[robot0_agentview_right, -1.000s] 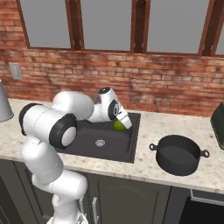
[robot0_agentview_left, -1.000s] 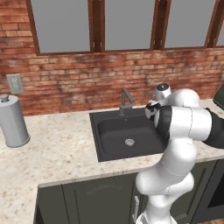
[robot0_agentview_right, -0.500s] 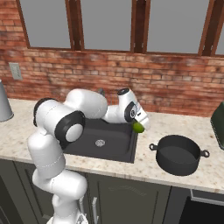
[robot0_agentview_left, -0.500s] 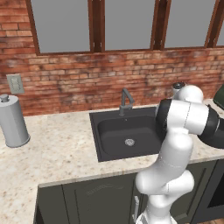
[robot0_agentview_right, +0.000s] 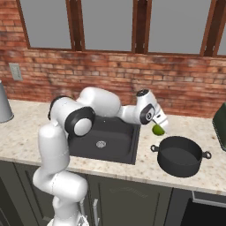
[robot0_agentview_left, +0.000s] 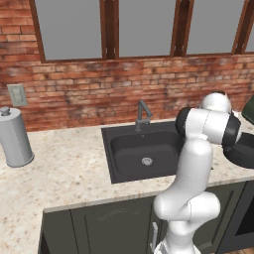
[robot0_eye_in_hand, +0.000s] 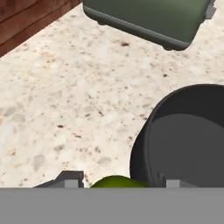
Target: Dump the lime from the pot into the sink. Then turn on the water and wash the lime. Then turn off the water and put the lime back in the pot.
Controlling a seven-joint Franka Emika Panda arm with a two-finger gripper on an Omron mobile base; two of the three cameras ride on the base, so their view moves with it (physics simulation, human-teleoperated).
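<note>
The bright green lime [robot0_agentview_right: 158,129] hangs in the air between the sink [robot0_agentview_right: 115,142] and the pot [robot0_agentview_right: 180,155], with my gripper [robot0_agentview_right: 159,128] shut on it. In the hand view the lime [robot0_eye_in_hand: 117,181] peeks up between the fingertips [robot0_eye_in_hand: 70,180], just left of the pot's dark rim [robot0_eye_in_hand: 142,144]. The wide dark pot stands on the counter right of the sink, with nothing showing inside it. In the left base view the sink [robot0_agentview_left: 144,152] with its silver drain and grey faucet [robot0_agentview_left: 143,113] lies left of my arm, and the pot [robot0_agentview_left: 244,151] shows behind my forearm.
A tall grey metal canister [robot0_agentview_left: 15,137] stands at the far left of the counter. A dark green appliance [robot0_eye_in_hand: 148,15] sits beyond the pot, near the brick wall. Speckled counter [robot0_eye_in_hand: 65,96] lies open left of the pot.
My arm has swung right from over the sink toward the pot, carrying the lime with it. The lime is now beside the pot's left rim.
</note>
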